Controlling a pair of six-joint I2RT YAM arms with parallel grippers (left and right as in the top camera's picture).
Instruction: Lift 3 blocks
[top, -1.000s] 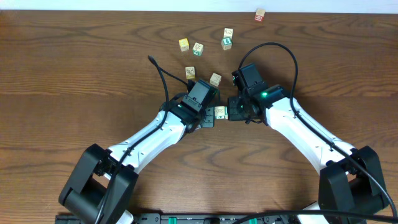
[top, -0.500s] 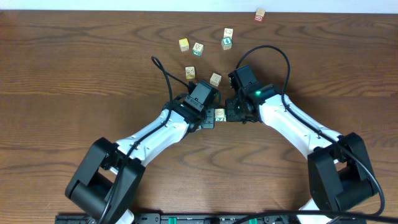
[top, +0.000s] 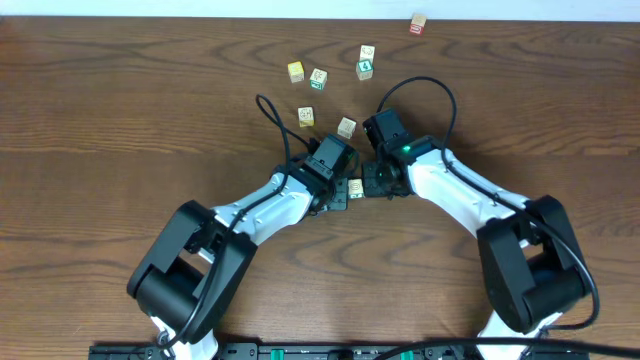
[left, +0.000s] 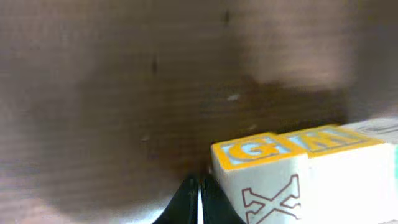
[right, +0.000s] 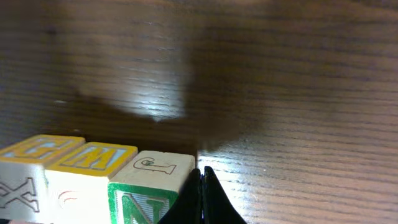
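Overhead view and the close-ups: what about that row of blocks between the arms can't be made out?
- Overhead: the row of blocks is mostly covered by the left end effector and right end effector; count unclear.
- Left wrist: the third block, beyond the M block, is cut off by the right edge and blurred.
- Right wrist: the N block runs off the bottom edge; whether the row is lifted is unclear.

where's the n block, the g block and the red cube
n block (right: 146, 205), right wrist view, on its front face with the green N
g block (left: 252, 151), left wrist view, on its yellow top face
red cube (top: 418, 24), overhead view, on its top
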